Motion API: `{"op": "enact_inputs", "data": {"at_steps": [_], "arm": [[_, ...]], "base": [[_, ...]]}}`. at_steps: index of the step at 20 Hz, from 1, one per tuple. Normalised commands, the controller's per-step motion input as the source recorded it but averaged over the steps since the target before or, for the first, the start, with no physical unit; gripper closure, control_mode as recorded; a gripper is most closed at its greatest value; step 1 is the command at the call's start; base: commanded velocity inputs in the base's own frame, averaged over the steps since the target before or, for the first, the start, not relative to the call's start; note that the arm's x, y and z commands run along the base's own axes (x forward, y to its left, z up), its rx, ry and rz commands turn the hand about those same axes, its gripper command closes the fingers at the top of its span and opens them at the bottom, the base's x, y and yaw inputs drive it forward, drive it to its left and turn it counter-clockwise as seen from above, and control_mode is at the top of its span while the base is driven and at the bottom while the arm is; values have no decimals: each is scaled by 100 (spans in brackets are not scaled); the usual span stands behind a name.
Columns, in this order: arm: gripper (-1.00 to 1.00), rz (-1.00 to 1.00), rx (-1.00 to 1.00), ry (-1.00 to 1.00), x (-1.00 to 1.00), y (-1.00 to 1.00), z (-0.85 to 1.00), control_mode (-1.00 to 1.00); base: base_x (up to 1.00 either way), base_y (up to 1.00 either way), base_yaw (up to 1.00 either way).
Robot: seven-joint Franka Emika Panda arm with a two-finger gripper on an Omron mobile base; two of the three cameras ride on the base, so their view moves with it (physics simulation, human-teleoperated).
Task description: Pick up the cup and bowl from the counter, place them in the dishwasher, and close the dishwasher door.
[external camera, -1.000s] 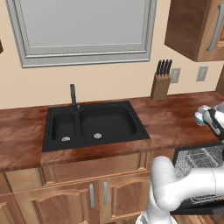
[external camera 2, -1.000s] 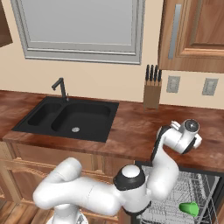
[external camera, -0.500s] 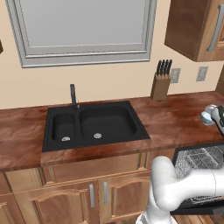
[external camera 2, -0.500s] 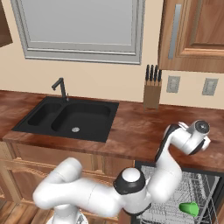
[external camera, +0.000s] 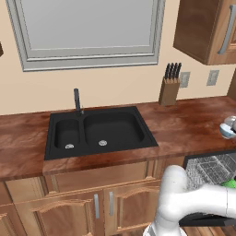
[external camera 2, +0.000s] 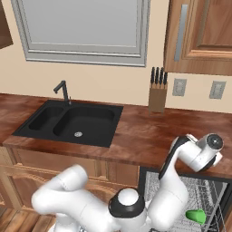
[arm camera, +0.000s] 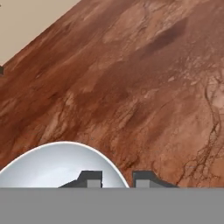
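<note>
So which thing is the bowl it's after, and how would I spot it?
Find the long reddish-brown counter and follow it rightward past the black sink and the knife block. Near the far right end, above the open dishwasher, sits the bowl, with the pincer closed across its rim. It is round, glossy and white-grey, unlike the bright green cup already in the rack.

Bowl (arm camera: 57,166) rim sits right between my fingers (arm camera: 89,178). Worktop (arm camera: 144,87) ahead is wide open; knife block (external camera 2: 157,93) stands well off by the wall.
</note>
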Motion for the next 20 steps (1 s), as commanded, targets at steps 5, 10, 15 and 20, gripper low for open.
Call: {"op": "enact_inputs", "data": {"at_steps": [5,10,15,20], "arm": [[100,-7,1,0,-58,15,0,-100],[100,-8,3,0,-52,8,0,-100],[100,-9,3,0,-46,0,-5,-100],[100,-10,5,1,-45,0,-23,-100]], "base": [[0,0,0],[0,0,0],[0,0,0],[0,0,0]]}}
